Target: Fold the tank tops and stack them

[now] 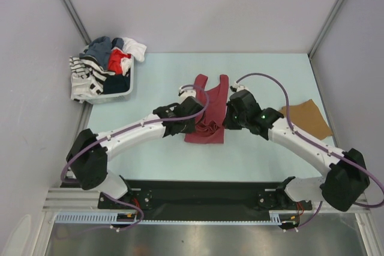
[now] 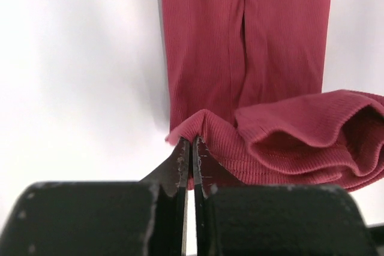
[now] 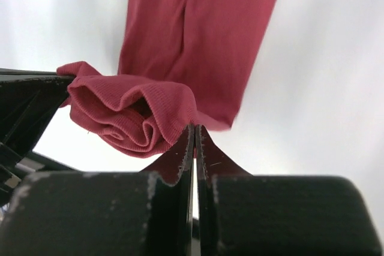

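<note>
Grey-white walls [image 1: 180, 4] enclose a pale green counter [image 1: 258, 148], and the maroon tank top [image 1: 207, 112] lies at its middle with the straps pointing away from the arm bases. The left fingers [image 2: 180, 166] are pressed together on the left corner of this top's near hem. The right fingers [image 3: 183, 154] are likewise closed on the right corner, with no gap visible between either pair. Between the two grips the lifted hem sags into a loose roll above the flat part of the garment. A tan tank top [image 1: 306, 118] lies flat to the right of the maroon top and well apart from it. A basket [image 1: 114, 95] of mixed clothes sits to its far left. The step in hand appears to be carrying the hem toward the straps to fold the garment in half. Several faults are possible from this position. Each grip holds only a narrow edge of ribbed cloth, so tension across the hem could pull a corner free. The slack between the grips could land as a crumpled ridge rather than a flat layer. Unequal travel of the two arms would set the hem askew of the straps. A low carry could drag the lower layer along the counter.
</note>
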Robot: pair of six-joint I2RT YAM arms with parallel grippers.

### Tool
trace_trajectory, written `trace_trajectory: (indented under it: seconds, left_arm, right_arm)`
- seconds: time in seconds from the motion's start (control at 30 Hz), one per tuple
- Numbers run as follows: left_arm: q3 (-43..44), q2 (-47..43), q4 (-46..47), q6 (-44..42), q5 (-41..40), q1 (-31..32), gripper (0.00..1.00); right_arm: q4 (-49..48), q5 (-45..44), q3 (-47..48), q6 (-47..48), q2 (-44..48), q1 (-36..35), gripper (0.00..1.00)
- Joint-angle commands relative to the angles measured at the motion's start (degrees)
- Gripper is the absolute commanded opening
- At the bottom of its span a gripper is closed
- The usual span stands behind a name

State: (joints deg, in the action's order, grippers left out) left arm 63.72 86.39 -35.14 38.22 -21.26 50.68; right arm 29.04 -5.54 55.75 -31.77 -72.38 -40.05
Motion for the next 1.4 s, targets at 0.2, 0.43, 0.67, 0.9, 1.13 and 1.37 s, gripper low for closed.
trace_trajectory:
  seconds: [0.2,0.43,0.67,0.9,1.13,1.37]
  left_arm:
    - [11.67,8.08,4.54,-8.59,3.23,-8.66,0.04]
    - [18.45,18.63,11.3,-12.2,7.62,-13.4,0.07]
    - [22.06,25.05,14.39,-11.76,12.02,-17.54,0.54]
    - [17.59,18.75,17.2,-12.81,9.48,-18.77,0.9]
    - [8.36,9.07,19.4,-14.22,9.38,-19.56,1.0]
    - [-5.86,4.67,24.58,-10.02,22.99,-19.39,0.97]
  right_arm:
    - [-3.81,1.85,12.1,7.33,-13.55,7.35,0.01]
    - [-6.53,5.01,19.57,8.22,-25.69,12.8,0.0]
    - [-10.83,6.85,24.15,6.28,-36.07,17.02,0.36]
    - [-14.88,5.72,19.23,5.05,-31.61,17.46,0.49]
    - [-19.1,5.01,8.51,4.52,-21.76,17.46,0.66]
    - [-23.4,17.38,1.22,1.54,-20.52,17.38,0.61]
